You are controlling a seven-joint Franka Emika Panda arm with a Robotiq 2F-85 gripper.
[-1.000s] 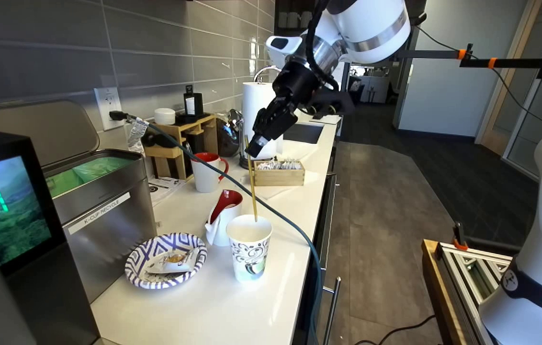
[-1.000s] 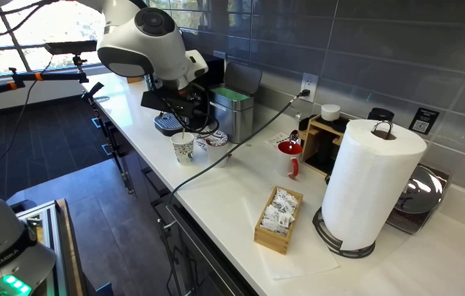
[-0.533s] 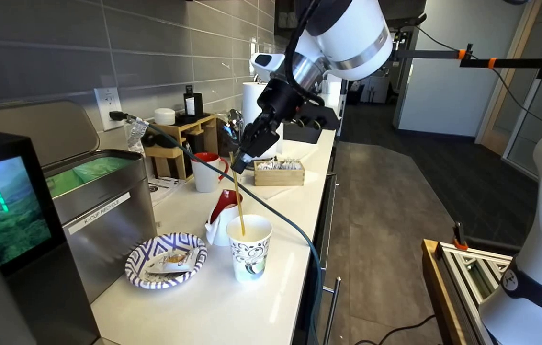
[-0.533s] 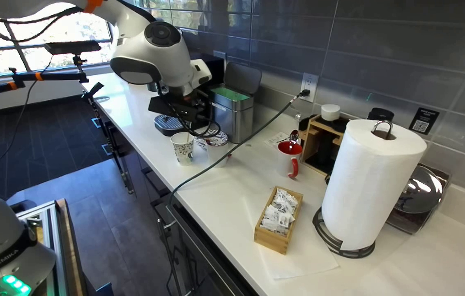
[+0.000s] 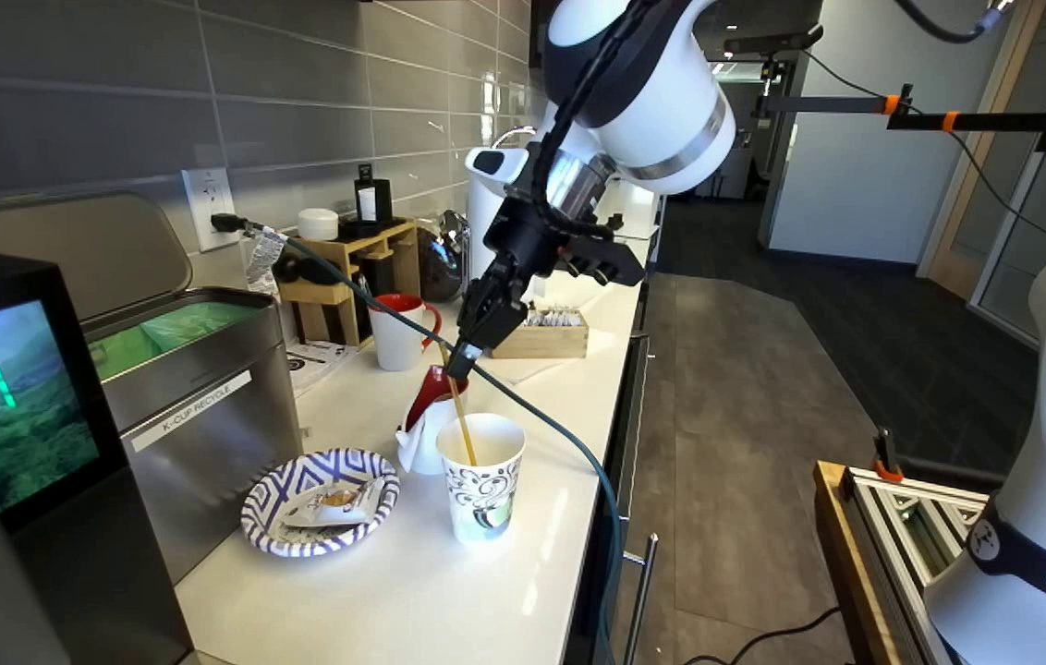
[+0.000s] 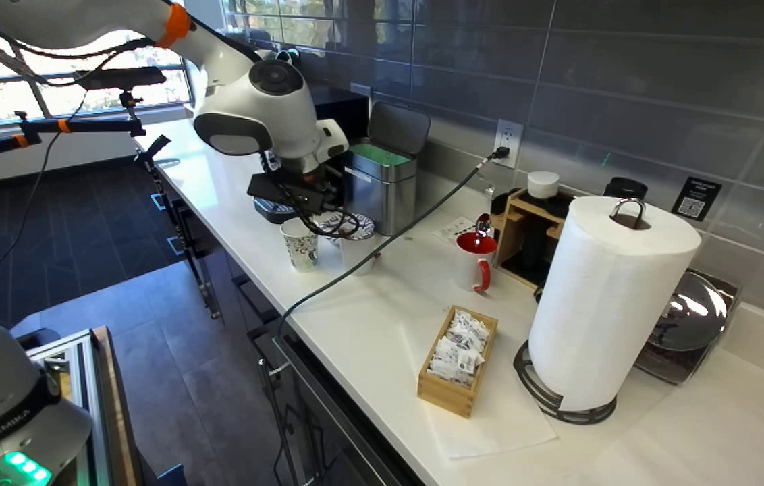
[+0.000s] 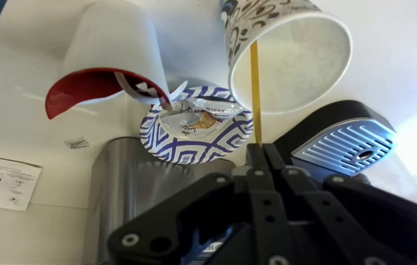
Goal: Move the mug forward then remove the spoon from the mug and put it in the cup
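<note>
The spoon shows as a long slim yellow stick (image 5: pixel 461 413); no bowl is visible. My gripper (image 5: pixel 461 367) is shut on its upper part, above the mug and cup. In the wrist view the gripper (image 7: pixel 262 145) has its fingertips close together with the stick (image 7: pixel 255 81) between them. The stick's lower end is inside the white patterned cup (image 5: pixel 482 499), which stands upright and also shows in the wrist view (image 7: pixel 238 36). The mug (image 5: pixel 431 441), white outside and red inside, stands beside the cup, with a white piece at its rim (image 7: pixel 120 71). The fingers are hidden in an exterior view.
A patterned plate (image 5: pixel 255 517) with packets lies near the cup. A blue-grey cable (image 5: pixel 546 420) crosses above the counter. Another white and red mug (image 6: pixel 473 273), a wooden packet box (image 6: pixel 446 398), a paper towel roll (image 6: pixel 608 304) and a metal bin (image 6: pixel 399 196) stand around.
My gripper has moved down, and a little left in an exterior view, with the stick in it. The stick's lower end sits deeper in the cup. The mug and cup have not moved.
</note>
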